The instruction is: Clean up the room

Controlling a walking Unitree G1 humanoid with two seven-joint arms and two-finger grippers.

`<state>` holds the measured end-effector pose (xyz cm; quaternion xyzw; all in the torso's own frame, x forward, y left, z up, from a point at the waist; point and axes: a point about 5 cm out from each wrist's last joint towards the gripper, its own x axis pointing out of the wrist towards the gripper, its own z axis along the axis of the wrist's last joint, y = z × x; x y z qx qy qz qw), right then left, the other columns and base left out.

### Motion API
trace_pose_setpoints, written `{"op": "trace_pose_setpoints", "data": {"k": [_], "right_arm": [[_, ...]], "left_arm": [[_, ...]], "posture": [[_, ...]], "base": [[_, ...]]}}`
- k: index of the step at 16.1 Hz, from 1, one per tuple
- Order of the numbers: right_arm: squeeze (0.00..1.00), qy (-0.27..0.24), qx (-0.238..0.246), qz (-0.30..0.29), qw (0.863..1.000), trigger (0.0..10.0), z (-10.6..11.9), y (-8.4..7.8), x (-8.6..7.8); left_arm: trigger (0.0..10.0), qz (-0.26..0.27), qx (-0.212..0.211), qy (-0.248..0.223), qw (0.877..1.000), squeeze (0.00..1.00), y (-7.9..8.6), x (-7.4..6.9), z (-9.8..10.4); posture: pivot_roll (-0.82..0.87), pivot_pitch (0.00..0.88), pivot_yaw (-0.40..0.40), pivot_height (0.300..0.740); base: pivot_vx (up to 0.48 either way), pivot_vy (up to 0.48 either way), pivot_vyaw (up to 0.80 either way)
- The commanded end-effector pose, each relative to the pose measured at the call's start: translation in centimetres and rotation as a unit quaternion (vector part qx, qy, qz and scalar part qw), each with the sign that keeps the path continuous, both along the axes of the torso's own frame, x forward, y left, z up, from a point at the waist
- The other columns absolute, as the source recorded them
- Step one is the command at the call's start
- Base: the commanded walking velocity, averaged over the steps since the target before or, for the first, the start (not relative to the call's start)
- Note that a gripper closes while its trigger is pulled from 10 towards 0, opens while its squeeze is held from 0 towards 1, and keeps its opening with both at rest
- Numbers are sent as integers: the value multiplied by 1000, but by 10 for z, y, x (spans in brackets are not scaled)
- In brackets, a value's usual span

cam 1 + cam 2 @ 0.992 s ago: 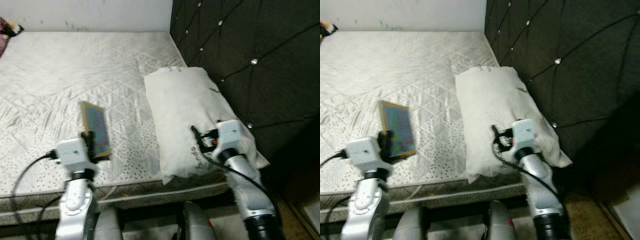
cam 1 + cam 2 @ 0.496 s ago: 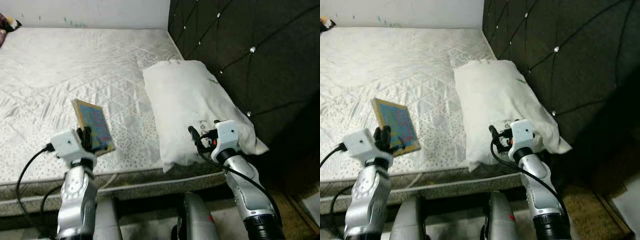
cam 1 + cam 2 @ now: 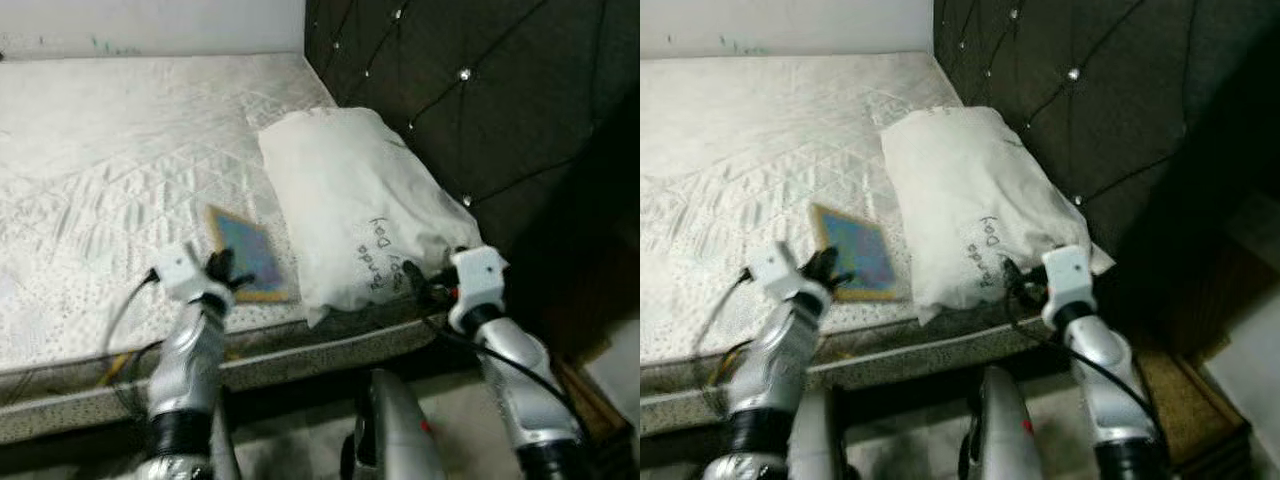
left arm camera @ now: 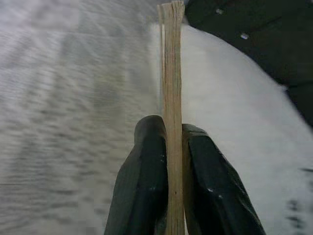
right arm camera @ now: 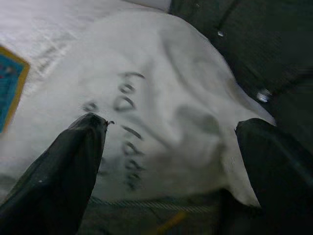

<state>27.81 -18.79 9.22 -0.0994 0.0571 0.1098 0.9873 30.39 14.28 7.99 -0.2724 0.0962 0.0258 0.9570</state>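
A thin book (image 3: 248,262) with a blue cover and tan border is pinched at its near edge by my left gripper (image 3: 222,268), which is shut on it. The left wrist view shows the book (image 4: 172,58) edge-on between the two black fingers (image 4: 146,161). It is over the mattress near its front edge, close beside a white pillow (image 3: 345,205) with dark writing. My right gripper (image 3: 412,278) is open at the pillow's near corner. In the right wrist view its fingers (image 5: 68,161) stand wide apart before the pillow (image 5: 161,73).
The bare white quilted mattress (image 3: 100,150) stretches left and back to a pale wall. A dark tufted headboard (image 3: 470,90) rises right behind the pillow. The bed's front edge (image 3: 300,350) runs under both arms. Brown floor (image 3: 1185,390) lies at lower right.
The camera has swung and the picture has shifted. My left gripper has carried the book to the right, closer to the pillow. The right gripper now sits lower, at the pillow's front corner.
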Motion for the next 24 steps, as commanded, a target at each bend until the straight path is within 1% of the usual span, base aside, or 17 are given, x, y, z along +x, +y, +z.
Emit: {"op": "trace_pose_setpoints", "data": {"k": [1, 2, 3, 5, 6, 8, 10, 12, 13, 16, 17, 18, 20, 21, 24], "right_arm": [[0, -12, -8, 2, 1000, 10000, 7, -3, -1], [0, -12, -10, 2, 1000, 10000, 7, -3, -1], [0, -11, -11, 3, 1000, 10000, 7, -4, -1], [0, -12, -15, 7, 1000, 10000, 8, -2, -2], [0, -16, -21, 13, 1000, 10000, 10, -1, -1], [0, -17, -27, 12, 999, 10000, 10, -4, 0], [0, -18, -28, 11, 999, 10000, 11, -4, 0], [0, -19, -27, 11, 999, 10000, 11, -3, 1], [0, -19, -27, 11, 999, 10000, 10, -2, 2], [0, -18, -25, 11, 999, 10000, 8, -1, 2], [0, -17, -24, 11, 1000, 10000, 8, 0, 2], [0, -17, -22, 12, 1000, 10000, 7, 2, 3], [0, -19, -21, 15, 1000, 10000, 8, 4, 4], [0, -19, -21, 15, 999, 10000, 9, 5, 5], [0, -23, -24, 14, 999, 10000, 10, 3, 5]], "left_arm": [[10000, -29, -26, -5, 999, 0, -8, 8, 5], [10000, -45, -42, -7, 998, 0, -11, 12, 7], [10000, -68, -44, -2, 997, 0, -16, 16, 6], [10000, -80, -62, 7, 995, 0, -19, 20, 4], [10000, -73, -52, 21, 996, 0, -17, 22, 0], [10000, -54, -48, 15, 997, 0, -13, 24, 4], [10000, -17, -41, 12, 999, 0, -4, 20, 7], [10000, 5, -43, 6, 999, 0, 3, 14, 11], [10000, 19, -34, 7, 999, 0, 7, 9, 12], [10000, 23, -32, 22, 999, 0, 13, -8, 6], [10000, 21, -30, 26, 999, 0, 14, -9, 4], [10000, 17, -25, 39, 999, 0, 16, -8, -1], [10000, 0, -28, 47, 999, 0, 16, -2, -5], [10000, -11, -23, 57, 998, 0, 16, 6, -8], [10000, -40, -23, 70, 996, 0, 10, 20, -7]], "posture": [[-140, 0, -68, 582], [-141, 0, -70, 582], [-142, 0, -73, 582], [-148, 0, -76, 582], [-148, 0, -76, 582], [-154, 0, -79, 582], [-151, 0, -77, 582], [-144, 0, -76, 582], [-135, 0, -73, 582], [-118, 0, -72, 582], [-114, 0, -71, 582], [-115, 0, -70, 582], [-117, 0, -71, 582], [-123, 0, -70, 582], [-138, 0, -68, 582]], "base": [[0, 0, 0], [0, 0, 0], [0, 0, 0], [0, 0, 0], [0, 0, 0], [0, 0, 0], [0, 0, 0], [0, 0, 0], [0, 0, 0], [0, 0, 0], [0, 0, 0], [0, 0, 0], [0, 0, 0], [0, 0, 0], [0, 0, 0]]}}
